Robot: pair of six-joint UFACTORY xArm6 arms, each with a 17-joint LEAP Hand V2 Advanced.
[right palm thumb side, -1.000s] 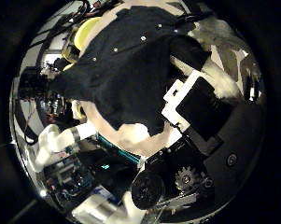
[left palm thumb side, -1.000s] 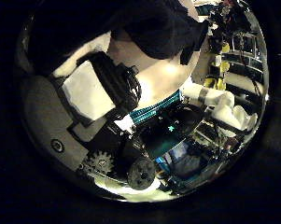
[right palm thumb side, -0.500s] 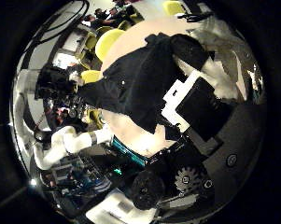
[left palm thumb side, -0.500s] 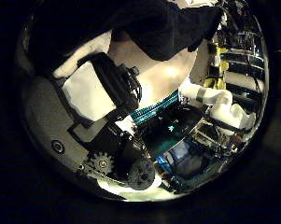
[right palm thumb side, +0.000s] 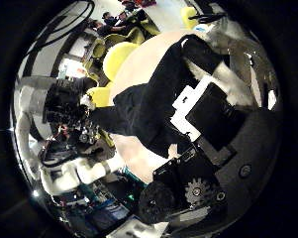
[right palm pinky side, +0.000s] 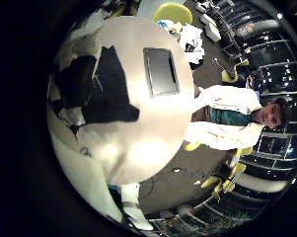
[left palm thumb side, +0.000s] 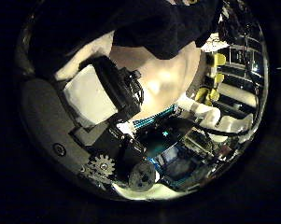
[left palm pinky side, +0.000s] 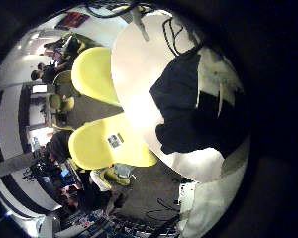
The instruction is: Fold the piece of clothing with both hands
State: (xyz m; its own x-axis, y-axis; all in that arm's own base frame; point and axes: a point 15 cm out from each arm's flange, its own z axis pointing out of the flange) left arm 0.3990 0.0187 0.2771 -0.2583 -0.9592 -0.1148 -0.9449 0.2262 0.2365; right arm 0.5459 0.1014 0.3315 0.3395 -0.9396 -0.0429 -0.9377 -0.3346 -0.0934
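Note:
A dark piece of clothing hangs stretched between my two hands above a round table. In the right thumb side palm view my right hand's fingers curl on one edge of it, and the other edge reaches my left hand. In the left thumb side palm view the cloth sits close against my left hand's fingers. The left little finger side palm view shows the clothing over the table.
A flat rectangular device lies on the table beside the clothing. Chairs stand round the table's edge.
Both palm cameras have risen from the table. The clothing has come up with them and hangs more stretched between the hands. The table looks smaller and farther.

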